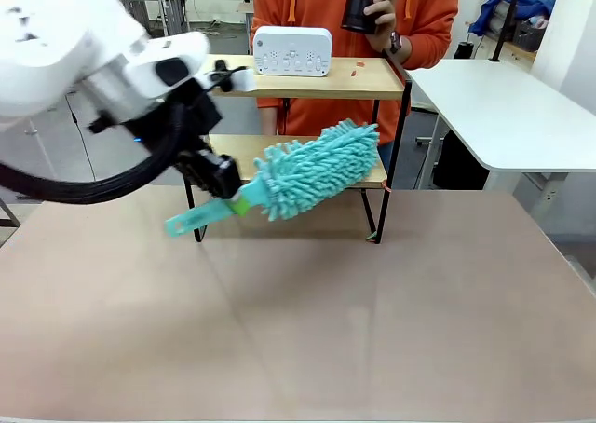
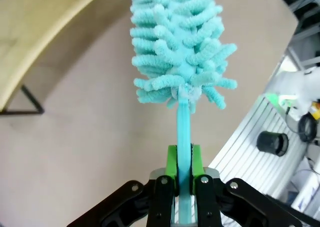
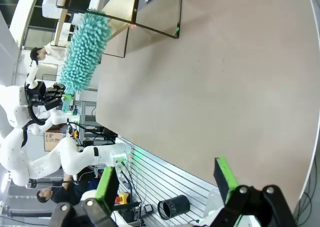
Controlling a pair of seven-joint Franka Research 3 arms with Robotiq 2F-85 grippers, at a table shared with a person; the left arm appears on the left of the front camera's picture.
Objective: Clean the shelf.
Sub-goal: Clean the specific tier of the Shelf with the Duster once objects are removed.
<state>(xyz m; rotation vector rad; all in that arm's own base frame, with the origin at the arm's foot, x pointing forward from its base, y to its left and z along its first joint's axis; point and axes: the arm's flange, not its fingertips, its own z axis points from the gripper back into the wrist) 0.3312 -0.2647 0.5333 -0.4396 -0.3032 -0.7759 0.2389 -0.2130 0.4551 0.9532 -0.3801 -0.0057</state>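
Firmly clamped on the duster's (image 1: 312,167) handle, the left gripper (image 2: 184,162) holds its head lengthwise beside the front edge of the shelf's (image 1: 368,80) lower board.

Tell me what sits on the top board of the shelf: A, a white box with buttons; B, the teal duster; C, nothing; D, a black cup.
A: the white box with buttons stands on the top board of the shelf, while the left pincer holds the teal duster by the lower board.
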